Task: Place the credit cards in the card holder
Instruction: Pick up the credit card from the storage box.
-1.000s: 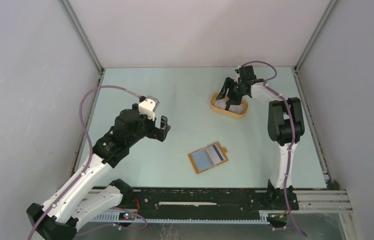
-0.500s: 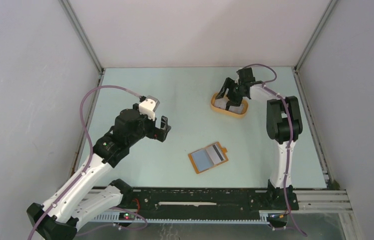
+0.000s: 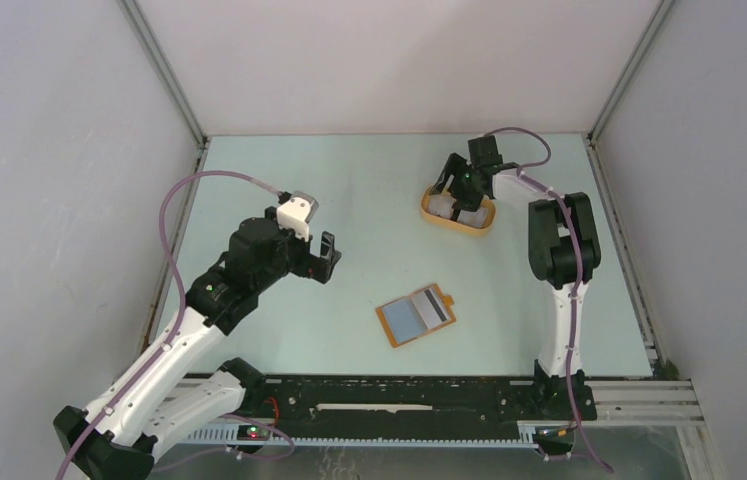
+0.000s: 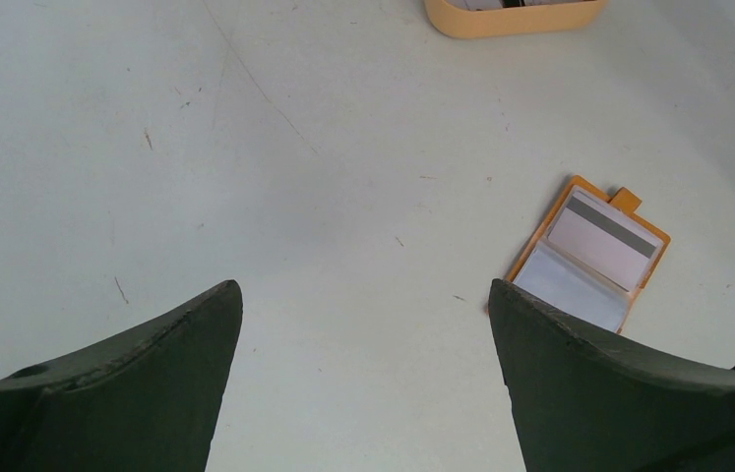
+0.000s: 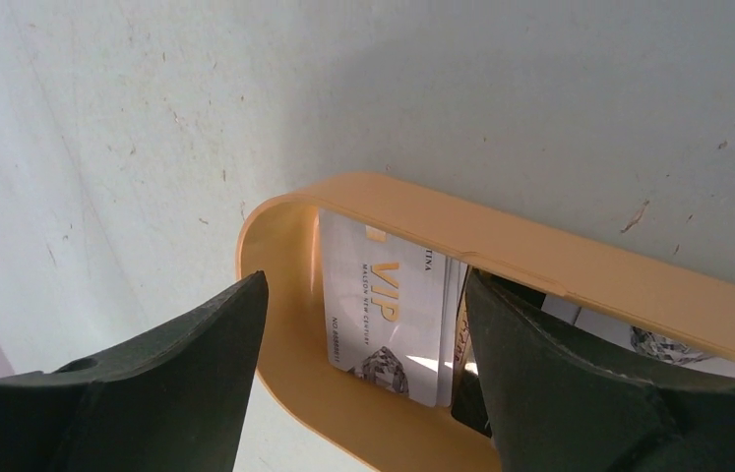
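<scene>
Inside the oval orange tray (image 5: 540,261), toward the far right of the table (image 3: 349,180), the loose credit cards (image 5: 383,315) are being kept. A pale grey one with gold lettering is lying uppermost. Edges of further cards are showing beside it, partly hidden by a finger.

The card holder (image 3: 416,314) is lying open and flat near the middle of the table, well apart from the tray and nearer the arms' bases. Two cards are being carried in its pockets: a bluish card (image 4: 565,290) and a striped card (image 4: 607,236), pale with a dark band. Its closing tab (image 4: 625,199) is projecting from the edge beside the striped card.

The right gripper (image 5: 363,285) is being held low over the tray's rounded end. Its jaws are being held wide apart, with one finger outside the tray wall and the other over the cards within. Nothing is being gripped between them.

The left gripper (image 4: 363,295) is being held above bare table on the left side, clear of both tray and card holder. Its jaws are spread fully and nothing is being carried.
</scene>
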Controlling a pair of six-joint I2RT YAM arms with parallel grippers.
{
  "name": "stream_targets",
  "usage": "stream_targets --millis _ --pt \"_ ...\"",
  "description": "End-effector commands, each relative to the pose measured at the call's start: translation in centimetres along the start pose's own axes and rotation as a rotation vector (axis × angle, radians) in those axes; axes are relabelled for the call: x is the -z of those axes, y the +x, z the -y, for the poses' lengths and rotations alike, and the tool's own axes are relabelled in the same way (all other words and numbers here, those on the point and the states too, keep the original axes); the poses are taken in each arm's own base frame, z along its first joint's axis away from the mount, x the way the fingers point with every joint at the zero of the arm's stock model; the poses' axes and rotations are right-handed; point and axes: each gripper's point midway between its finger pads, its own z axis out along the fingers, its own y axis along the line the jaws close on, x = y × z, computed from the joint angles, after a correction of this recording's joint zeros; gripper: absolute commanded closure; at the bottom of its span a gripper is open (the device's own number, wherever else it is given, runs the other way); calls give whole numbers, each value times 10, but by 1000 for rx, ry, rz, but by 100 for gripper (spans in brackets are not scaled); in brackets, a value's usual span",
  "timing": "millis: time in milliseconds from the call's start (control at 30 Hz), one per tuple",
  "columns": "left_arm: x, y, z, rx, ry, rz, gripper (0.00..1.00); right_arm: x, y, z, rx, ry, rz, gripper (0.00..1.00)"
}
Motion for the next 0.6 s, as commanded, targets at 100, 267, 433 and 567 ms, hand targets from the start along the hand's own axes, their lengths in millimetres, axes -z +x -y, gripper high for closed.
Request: stream_targets --millis 100,267,433,567 --pt "-1 3 -1 -10 6 -1 0 -6 11 16 3 55 -22 18" --pt "-3 5 -2 -10 1 -7 0 -15 29 8 -49 -69 -130 23" --pt "-4 6 -3 -11 -2 -13 0 -11 32 -5 -71 -178 -164 25" --pt "-4 7 -3 -11 -4 -15 0 -2 28 -16 -84 -260 -169 26"
